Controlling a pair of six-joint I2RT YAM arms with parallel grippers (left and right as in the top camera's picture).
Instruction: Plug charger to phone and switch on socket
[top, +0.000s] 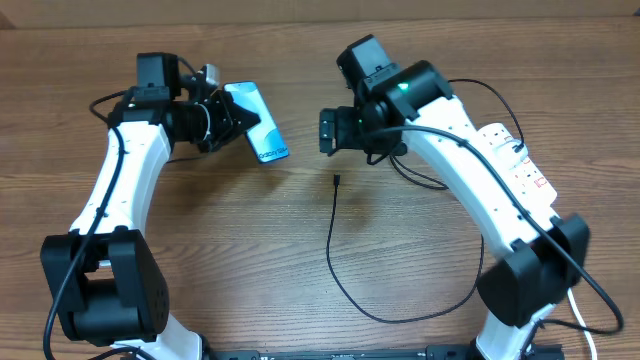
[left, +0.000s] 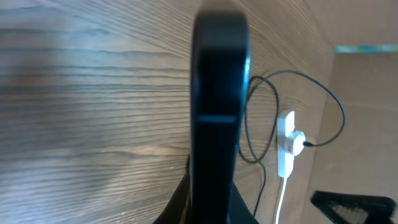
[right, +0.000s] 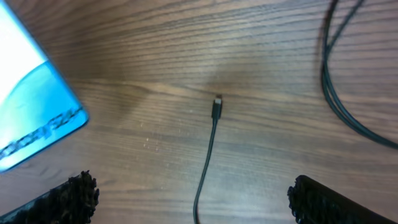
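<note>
Black charger (right: 209, 152) tip lies ahead, between the parted right fingers (right: 323, 202).

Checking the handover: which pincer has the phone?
The left pincer, shut on the phone; the right pincer is open and empty, near the charger.

**Desk:** Where is the open room?

**Photographer:** Bare table (top: 250, 230) lies all round the charger's connector (top: 337, 181). The right gripper (top: 326, 130) hangs over it with its fingers spread wide, and nothing sits between them.

**Desk:** And what stands in the way?

**Photographer:** The phone (top: 258, 128), clamped in the left gripper (top: 237, 120), is off to the connector's left across a clear gap. Black cables (right: 326, 87) cross the wood on the right. The socket (top: 530, 175) lies partly beneath the right arm (top: 470, 170).
</note>
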